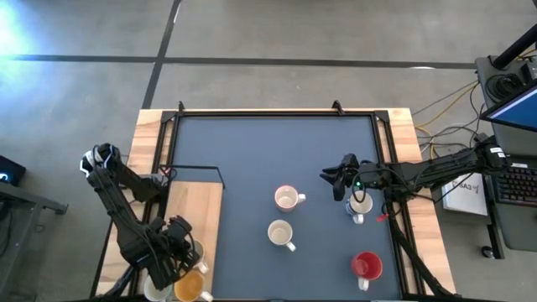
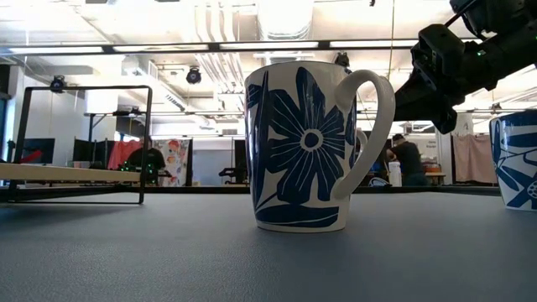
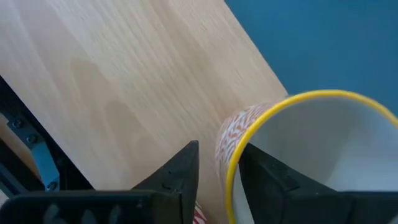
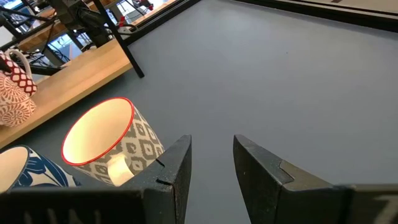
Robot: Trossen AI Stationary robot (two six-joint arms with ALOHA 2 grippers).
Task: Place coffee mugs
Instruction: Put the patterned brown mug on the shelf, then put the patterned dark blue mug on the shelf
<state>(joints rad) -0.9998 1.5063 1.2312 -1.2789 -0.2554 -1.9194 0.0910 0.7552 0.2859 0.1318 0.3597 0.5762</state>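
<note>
The left gripper (image 3: 214, 177), jaws astride the yellow-rimmed mug's (image 3: 311, 149) wall over the wooden board (image 1: 195, 201) near-left, must lift next; the right gripper (image 1: 334, 180) hovers empty, jaws apart, above the mat (image 1: 268, 151).

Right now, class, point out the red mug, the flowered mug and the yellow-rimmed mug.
red mug (image 1: 366, 266), high view, its inside.
flowered mug (image 2: 304, 143), low view, flower centre.
yellow-rimmed mug (image 3: 323, 94), left wrist view, its rim.
</note>
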